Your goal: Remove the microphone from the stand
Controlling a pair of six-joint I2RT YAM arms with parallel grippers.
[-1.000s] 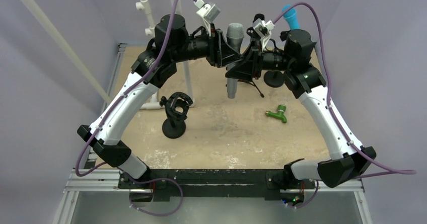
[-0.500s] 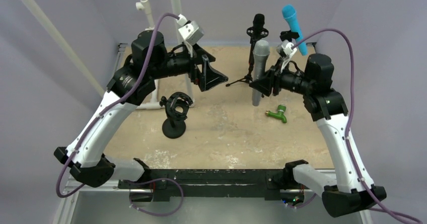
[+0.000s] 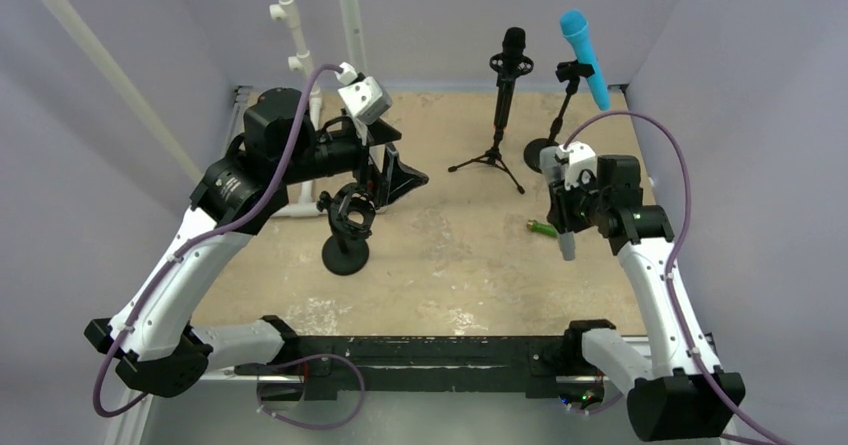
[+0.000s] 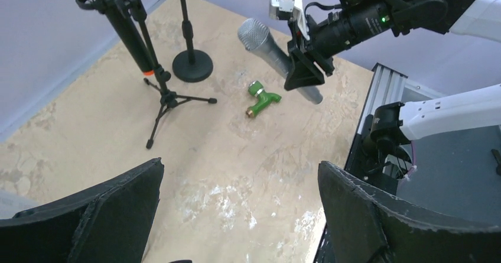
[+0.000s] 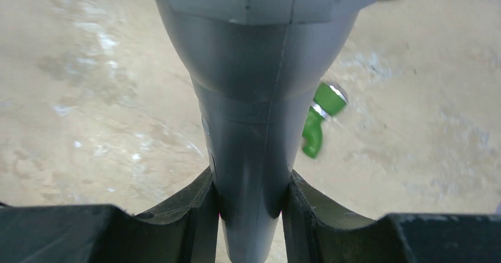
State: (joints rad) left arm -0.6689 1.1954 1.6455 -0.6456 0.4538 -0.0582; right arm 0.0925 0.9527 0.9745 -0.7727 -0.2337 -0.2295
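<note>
Right wrist view: my right gripper (image 5: 248, 207) pinches the grey handheld microphone (image 5: 251, 115) by its barrel, just above the green plastic tap fitting (image 5: 315, 127). My left gripper (image 4: 239, 183) is spread wide, empty. Judgement: lower slowly, set it down beside the tap, then release.

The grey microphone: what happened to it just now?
The left gripper let go of the grey microphone and drew back left, open. The right gripper, still holding it, carried it right and nearer. The empty stand, green fitting, blue microphone and black microphone stayed.

microphone (image 4: 267, 44) — grey, mesh head, tilted, aloft | stand (image 3: 347, 227) — black, round base, upright, well apart
</note>
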